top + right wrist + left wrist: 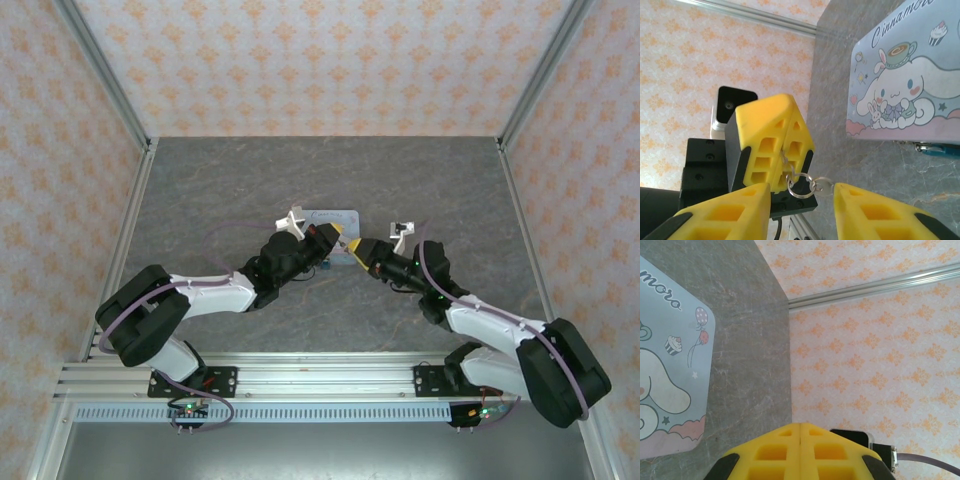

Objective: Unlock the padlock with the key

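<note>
Top external view: the grey stone-patterned table (220, 190) carries the left arm (200, 295) and right arm (490, 325), which reach inward and meet over the right half of the pastel-blue tin (335, 215) at the table's middle. The left gripper's fingers hang over the tin's far half. The right gripper (355, 249) has its fingertips over the tin's right part, almost tip to tip with the left one.

From the right wrist, the tin's lid shows a cartoon dog. The padlock (940, 149), dark teal with a pale metal shackle, lies on the table just beside the tin's edge below the pink band; whether it touches the tin I cannot tell.

A little away from the tin, the left gripper is clenched, its yellow fingers (765, 145) pressed together on the key (785, 161), a thin pale sliver poking out of the seam. Two linked key rings (799, 189) dangle from it. The right gripper (802, 210) is released, jaws spread to either side of the rings and clamping nothing.
</note>
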